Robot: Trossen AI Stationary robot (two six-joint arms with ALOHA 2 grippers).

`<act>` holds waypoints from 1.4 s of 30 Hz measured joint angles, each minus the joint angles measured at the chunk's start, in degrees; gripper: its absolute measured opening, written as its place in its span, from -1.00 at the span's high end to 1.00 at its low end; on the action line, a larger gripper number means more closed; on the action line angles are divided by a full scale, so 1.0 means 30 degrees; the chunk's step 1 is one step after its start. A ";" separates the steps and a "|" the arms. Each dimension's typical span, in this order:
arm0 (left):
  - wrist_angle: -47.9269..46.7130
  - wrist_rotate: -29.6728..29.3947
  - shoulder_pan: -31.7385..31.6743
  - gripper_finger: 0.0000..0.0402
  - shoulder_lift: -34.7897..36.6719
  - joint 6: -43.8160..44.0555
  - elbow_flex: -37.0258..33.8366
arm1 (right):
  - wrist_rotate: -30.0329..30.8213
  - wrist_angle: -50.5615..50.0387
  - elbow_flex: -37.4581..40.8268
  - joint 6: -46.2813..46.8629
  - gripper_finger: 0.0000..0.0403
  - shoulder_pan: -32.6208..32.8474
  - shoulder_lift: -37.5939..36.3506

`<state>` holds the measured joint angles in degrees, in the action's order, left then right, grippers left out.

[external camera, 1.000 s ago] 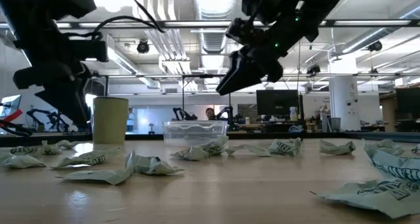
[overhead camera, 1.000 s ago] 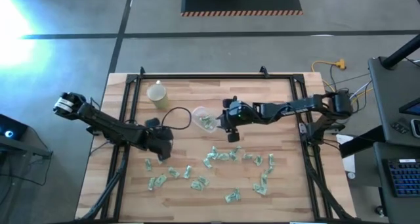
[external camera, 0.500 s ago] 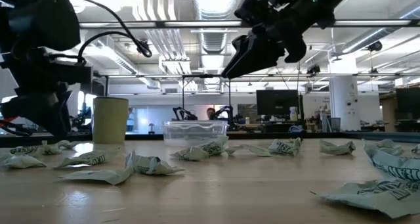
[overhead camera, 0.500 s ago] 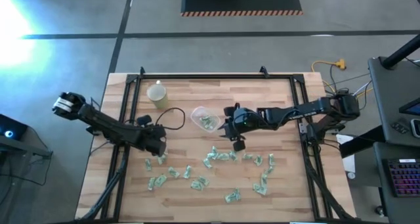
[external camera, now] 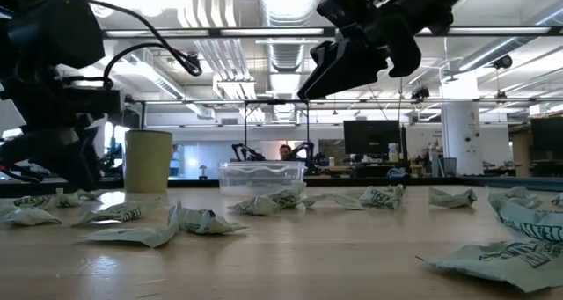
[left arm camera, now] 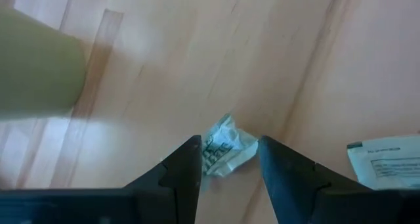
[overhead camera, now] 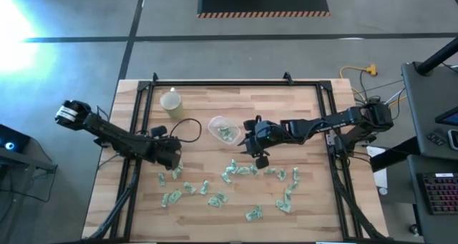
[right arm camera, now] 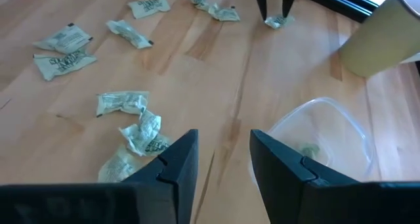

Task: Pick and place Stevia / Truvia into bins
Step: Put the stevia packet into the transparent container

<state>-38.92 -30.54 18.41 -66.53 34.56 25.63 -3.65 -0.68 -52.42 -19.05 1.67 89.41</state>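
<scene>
The left arm's dark two-finger gripper was down low over the pale wooden table, on its left side. Its fingers stood a little apart, with one crumpled green-and-white paper sweetener sachet lying on the wood between the tips. I could not tell whether the tips touched the paper; nothing was lifted.

The right arm's dark gripper hung well above the table, just beside the small clear plastic tub on its right. Its fingers were parted by a narrow gap and held nothing. Bare wood showed through that gap, the tub's rim to one side and a small cluster of crumpled sachets to the other.

The tub sat near the middle of the table, upright, and a few sachets already lay inside. A pale yellow opaque cup stood apart from it, toward the far left corner. Most of the sachets were scattered loose across the near half of the table, some flat, some crumpled, from below the left gripper across to the right. From table height, the sachets lay in front of the tub.
</scene>
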 joint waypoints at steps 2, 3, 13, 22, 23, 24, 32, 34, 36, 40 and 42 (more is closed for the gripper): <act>0.0531 0.0010 -0.0263 0.32 0.0067 -0.0697 -0.0373 | -0.0011 -0.0001 0.0000 0.0000 0.36 0.0029 0.0000; 0.0666 0.0013 -0.0415 0.32 0.0106 -0.0794 -0.0555 | -0.0011 0.0004 0.0000 0.0000 0.36 0.0029 0.0000; 0.1095 0.1342 -0.1479 0.32 0.0771 -0.0632 -0.1012 | -0.0011 -0.0004 -0.0007 0.0452 0.40 0.0044 0.0000; 0.1833 0.2055 -0.1687 0.63 0.0941 -0.0647 -0.1012 | -0.0004 -0.0027 -0.0015 0.0503 0.41 0.0153 0.0000; 0.1844 0.2088 -0.1683 0.69 0.0941 -0.0647 -0.1012 | -0.0004 -0.0061 -0.0015 0.0503 0.41 0.0153 0.0000; 0.1837 0.2089 -0.1683 0.75 0.0941 -0.0647 -0.1012 | -0.0004 -0.0129 -0.0015 0.0503 0.42 0.0153 0.0000; 0.1849 0.2117 -0.1690 0.99 0.0941 -0.0647 -0.1012 | -0.0004 -0.0285 -0.0015 0.0503 0.43 0.0160 0.0000; 0.1993 0.2126 -0.1690 1.00 0.0941 -0.0650 -0.1012 | 0.0000 -0.0288 -0.0015 0.0503 0.44 0.0159 0.0000; 0.2546 0.2142 -0.1690 1.00 0.0941 -0.0914 -0.1012 | 0.0004 -0.0288 -0.0015 0.0503 0.45 0.0153 0.0000; 0.3949 0.2144 -0.1690 1.00 0.0978 -0.2237 -0.0835 | 0.0011 -0.0288 -0.0015 0.0503 0.47 0.0160 0.0000; 0.4679 0.2111 -0.1690 1.00 0.0978 -0.2984 -0.0630 | 0.0011 -0.0293 -0.0015 0.0503 0.48 0.0154 0.0000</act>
<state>-24.88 -24.20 13.34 -63.59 25.61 23.73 -3.62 -1.56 -52.47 -17.54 2.13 89.41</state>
